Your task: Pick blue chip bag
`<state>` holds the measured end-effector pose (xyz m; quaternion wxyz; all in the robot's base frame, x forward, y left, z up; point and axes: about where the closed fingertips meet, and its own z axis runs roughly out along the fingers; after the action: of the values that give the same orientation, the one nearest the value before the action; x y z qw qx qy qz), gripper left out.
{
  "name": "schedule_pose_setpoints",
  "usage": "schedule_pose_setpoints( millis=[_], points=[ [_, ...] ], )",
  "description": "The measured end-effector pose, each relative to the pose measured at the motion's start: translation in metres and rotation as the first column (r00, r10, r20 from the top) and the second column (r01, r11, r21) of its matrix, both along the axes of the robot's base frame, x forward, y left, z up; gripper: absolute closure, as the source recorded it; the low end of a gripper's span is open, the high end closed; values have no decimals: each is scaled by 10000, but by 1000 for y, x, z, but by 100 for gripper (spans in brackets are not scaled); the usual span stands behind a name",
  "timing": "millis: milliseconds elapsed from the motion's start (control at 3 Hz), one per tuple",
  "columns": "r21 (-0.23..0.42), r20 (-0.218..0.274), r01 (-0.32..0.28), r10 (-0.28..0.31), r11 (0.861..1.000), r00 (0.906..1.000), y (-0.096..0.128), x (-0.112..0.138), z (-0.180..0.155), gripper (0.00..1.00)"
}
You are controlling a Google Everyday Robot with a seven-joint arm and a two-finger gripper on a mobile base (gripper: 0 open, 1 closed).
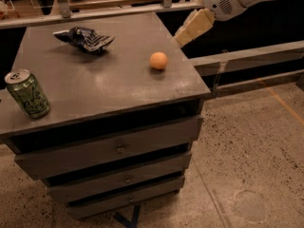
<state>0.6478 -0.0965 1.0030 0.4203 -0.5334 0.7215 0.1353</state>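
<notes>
One blue chip bag [84, 39], markings unreadable; jaws hover off the table [99, 87], openness unclear.

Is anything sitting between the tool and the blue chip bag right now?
Nothing visible. The tool hangs beside the cabinet top at its right rear edge, the blue chip bag lies rear left, and the orange ball sits nearer the front, off that line.
</notes>
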Motion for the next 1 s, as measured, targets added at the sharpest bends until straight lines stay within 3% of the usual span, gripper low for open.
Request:
schedule_pose_setpoints(
  millis=[333,667,1000],
  points=[
    [0,-3,-7,7,10000,10000,0,0,0,0],
    [80,22,-120,120,9999,9999,20,3,-8,0],
    [228,450,-411,400,9989,9982,54,5,-22,0]
  ],
)
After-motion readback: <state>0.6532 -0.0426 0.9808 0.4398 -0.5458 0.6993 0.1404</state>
